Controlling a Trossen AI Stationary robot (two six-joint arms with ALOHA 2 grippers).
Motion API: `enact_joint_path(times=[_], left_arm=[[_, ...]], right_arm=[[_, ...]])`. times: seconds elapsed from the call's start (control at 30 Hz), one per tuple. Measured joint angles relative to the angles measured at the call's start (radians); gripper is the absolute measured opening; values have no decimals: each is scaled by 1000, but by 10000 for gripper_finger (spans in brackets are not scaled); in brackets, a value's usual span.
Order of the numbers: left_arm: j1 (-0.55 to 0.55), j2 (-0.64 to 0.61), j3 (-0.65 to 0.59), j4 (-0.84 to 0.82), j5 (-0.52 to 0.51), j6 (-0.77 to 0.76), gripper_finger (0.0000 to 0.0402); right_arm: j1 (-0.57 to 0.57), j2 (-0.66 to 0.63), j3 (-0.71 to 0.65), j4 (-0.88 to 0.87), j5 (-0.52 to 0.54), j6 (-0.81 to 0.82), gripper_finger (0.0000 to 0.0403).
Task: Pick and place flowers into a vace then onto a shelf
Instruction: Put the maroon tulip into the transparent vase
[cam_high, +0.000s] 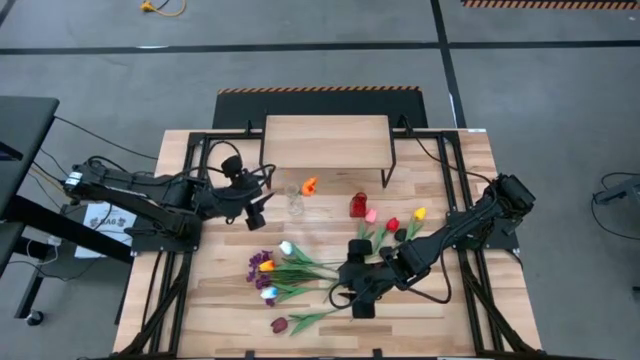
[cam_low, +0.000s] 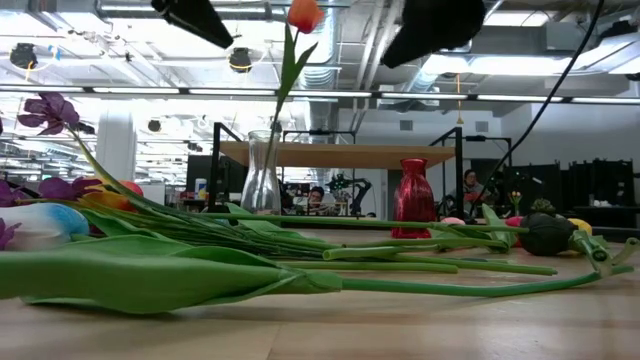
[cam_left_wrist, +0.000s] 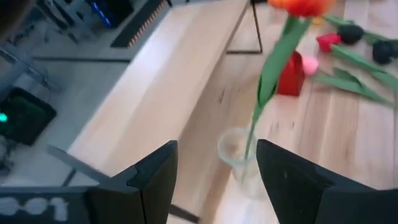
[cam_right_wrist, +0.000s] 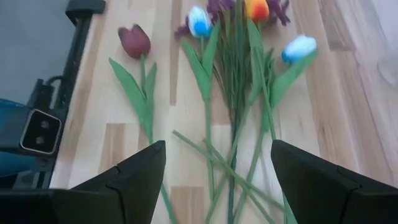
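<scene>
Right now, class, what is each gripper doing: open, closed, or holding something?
Left gripper: open, empty, by the glass vase holding the orange tulip.
Right gripper: open, empty, above the loose tulips.

Grey concrete floor (cam_high: 560, 120) — ceiling strip lights (cam_low: 120, 90)

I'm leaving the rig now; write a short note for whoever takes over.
Left claw: open, empty, beside the clear vase.
Right claw: open, empty, above the loose flowers.
Done: one orange tulip stands in the clear vase.
Left: the other flowers lie on the table; the red vase holds none; the shelf has nothing on it. Fill the vase, then move it onto the shelf.
</scene>
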Motion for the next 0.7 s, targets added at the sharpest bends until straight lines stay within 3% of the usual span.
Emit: enact_joint_path(times=[0.2,0.3,0.47,0.7], left_arm=[[-55,-28,0,-20,151,-93,210],[-128,-45,0,7,172,-162,210],[-349,-52,-16,183,0,-200,210],[-622,-15,-162,660,-222,38,210]], right_arm=[[8,0,0,0,-34,23,284],[23,0,0,15,-56,23,284],[57,0,0,23,-54,25,284],[92,43,0,56,-19,40,284]])
